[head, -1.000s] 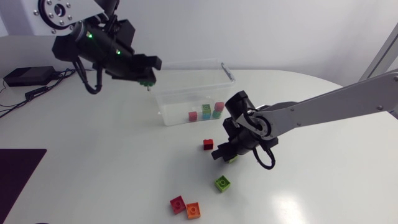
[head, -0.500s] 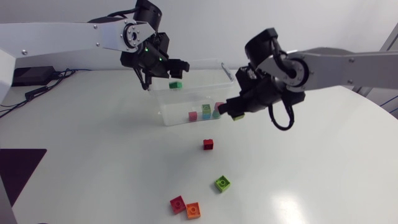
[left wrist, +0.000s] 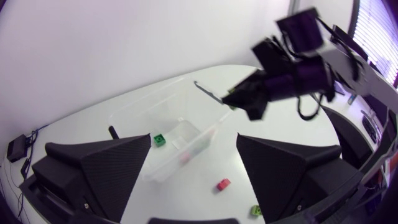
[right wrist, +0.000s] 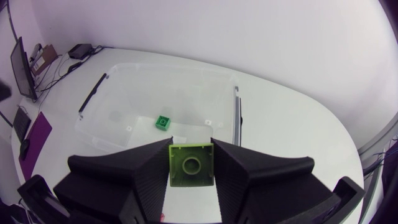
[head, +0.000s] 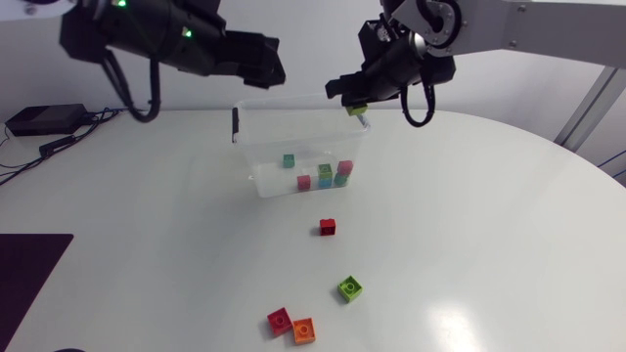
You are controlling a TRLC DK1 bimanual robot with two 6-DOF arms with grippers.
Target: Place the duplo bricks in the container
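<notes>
A clear plastic container (head: 256, 183) stands at the table's back middle with several small bricks in it, among them a dark green brick (head: 290, 160) (left wrist: 160, 140) (right wrist: 163, 122). My right gripper (head: 354, 101) (right wrist: 191, 149) hangs above the container's far right corner, shut on a lime green brick (head: 358, 110) (right wrist: 191, 165). High over the container's left side, my left gripper (head: 262, 65) (left wrist: 194, 140) is open and holds nothing. On the table lie a red brick (head: 328, 227) (left wrist: 222, 184), a lime brick (head: 350, 288), another red brick (head: 280, 320) and an orange brick (head: 304, 330).
A black box with cables (head: 39, 119) sits at the table's back left. A dark mat (head: 24, 274) lies at the left front edge. The container has dark handle clips (head: 235, 125) on its rim.
My left gripper opened and the dark green brick dropped into the container; that arm then rose. My right gripper lifted the lime brick off the table to above the container's rim.
</notes>
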